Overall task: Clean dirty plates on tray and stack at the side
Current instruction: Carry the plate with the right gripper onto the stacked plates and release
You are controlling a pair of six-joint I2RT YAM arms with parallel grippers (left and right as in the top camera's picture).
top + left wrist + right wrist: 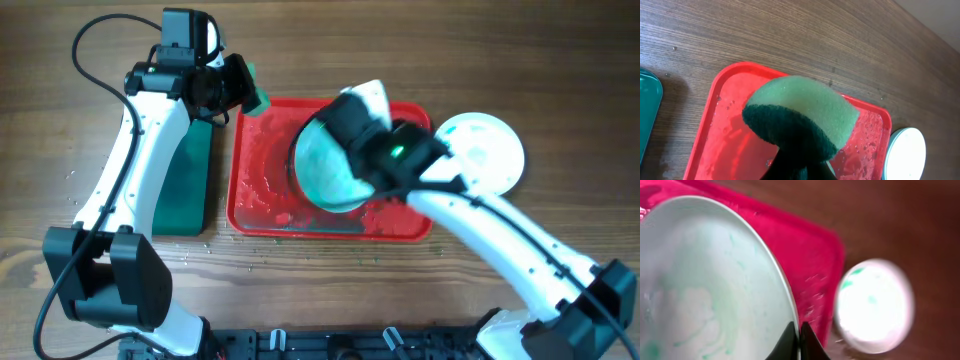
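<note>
Pincers first. The right pincer [800,341] is closed on the rim of 1 plate [710,280] and holds it tilted above the middle of the red tray [260,190]. Whether the plate's lower edge touches the tray cannot be told. The left pincer [240,88] is clamped on a green sponge [800,112], poised over the tray's far-left corner and apart from the held plate.

Progress, as a judgement:
- The held plate carries a pale teal film and streaks across its face, so it is not fully clean.
- A 2nd plate [490,150] lies on the counter [60,120] just beyond the tray's right edge, where the stack appears to be forming. Small green flecks show on it, so its cleaning looks incomplete.
- No 3rd plate can be made out; it may sit beneath another.
- Stacking of the held plate at the side and putting down the sponge are left.

Containers:
- Red tray, middle of the counter: wet film and droplets on its floor, with no plate seen lying flat in it.
- Dark green tray [185,190], toward the counter's left edge: partly covered by the left arm, with nothing visible in the exposed part.
</note>
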